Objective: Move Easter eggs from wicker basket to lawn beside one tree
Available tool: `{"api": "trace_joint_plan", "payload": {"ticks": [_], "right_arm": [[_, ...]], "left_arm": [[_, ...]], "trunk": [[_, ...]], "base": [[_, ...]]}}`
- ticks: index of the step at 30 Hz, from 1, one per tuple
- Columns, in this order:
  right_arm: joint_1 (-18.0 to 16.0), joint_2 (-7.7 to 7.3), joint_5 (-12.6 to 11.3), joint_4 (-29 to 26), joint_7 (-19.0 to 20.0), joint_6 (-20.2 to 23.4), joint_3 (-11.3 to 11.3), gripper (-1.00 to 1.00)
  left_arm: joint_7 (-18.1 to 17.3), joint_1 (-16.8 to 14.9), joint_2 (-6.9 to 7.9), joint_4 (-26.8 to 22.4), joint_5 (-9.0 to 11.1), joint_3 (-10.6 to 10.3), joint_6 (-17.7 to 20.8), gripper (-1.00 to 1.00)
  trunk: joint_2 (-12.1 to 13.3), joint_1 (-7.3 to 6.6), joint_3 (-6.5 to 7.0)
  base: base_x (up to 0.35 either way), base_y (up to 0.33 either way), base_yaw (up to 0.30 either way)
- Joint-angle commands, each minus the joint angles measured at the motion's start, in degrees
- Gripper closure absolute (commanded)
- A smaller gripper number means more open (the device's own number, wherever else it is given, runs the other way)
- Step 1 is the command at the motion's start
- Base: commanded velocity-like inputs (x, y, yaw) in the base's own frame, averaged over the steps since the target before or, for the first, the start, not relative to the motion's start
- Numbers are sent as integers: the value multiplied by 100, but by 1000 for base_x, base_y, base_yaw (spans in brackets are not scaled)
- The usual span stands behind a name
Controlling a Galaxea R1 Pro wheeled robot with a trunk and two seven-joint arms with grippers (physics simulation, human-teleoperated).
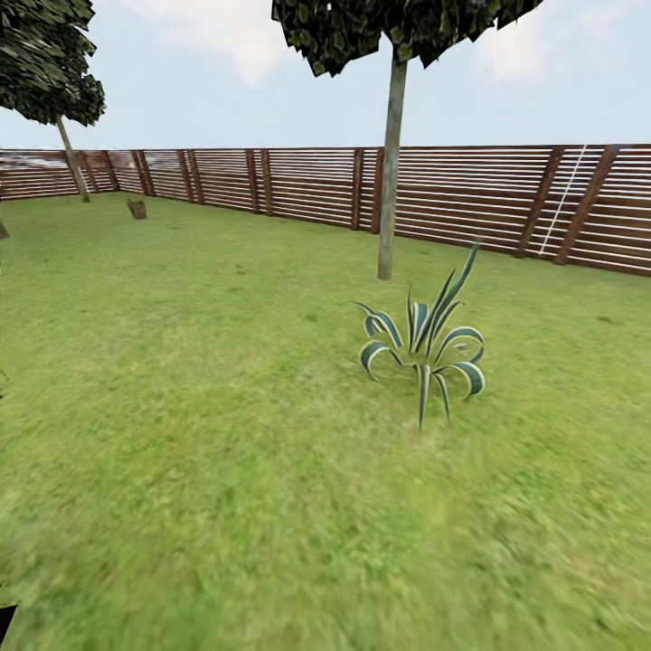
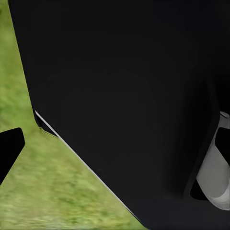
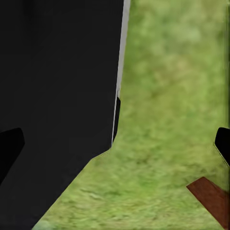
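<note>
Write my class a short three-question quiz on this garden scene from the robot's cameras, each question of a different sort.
1. True or false: the spiky striped green-and-white plant stands on the bright green lawn nearer the camera than the tall tree with the straight bare grey-brown trunk.
2. What runs along the far edge of the lawn? A) white wall B) brown horizontal-slat wooden fence C) hedge
3. Fill in: the small brown object far off on the grass is a wicker ____.

Key: 1 true; 2 B; 3 basket.

Green lawn with striped-leaf plant, tree, small wicker basket
</note>
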Motion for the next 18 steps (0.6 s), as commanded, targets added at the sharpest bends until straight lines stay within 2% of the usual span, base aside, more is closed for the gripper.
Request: {"api": "trace_joint_plan", "payload": {"ticks": [1, 8, 14, 18], "right_arm": [[-8, -1, 41, 15, -4, -7, 3, -100], [-8, 0, 41, 15, -4, -7, -3, -100], [-8, -1, 48, 15, -4, -7, 2, -100], [-8, -1, 49, 15, -4, -7, 9, -100]], "left_arm": [[1, 6, -1, -11, -3, -2, -6, -100], [1, 5, -1, -13, 1, -5, -6, -100], [1, 3, -1, -11, 1, -2, -6, -100], [1, 5, -1, -10, 2, -5, -6, -100]], "trunk": [[-2, 4, -4], [-2, 4, -5], [-2, 4, -24], [-2, 4, -27]], "base": [[336, 0, 68], [336, 0, 123], [336, 0, 204], [336, 0, 61]]}}
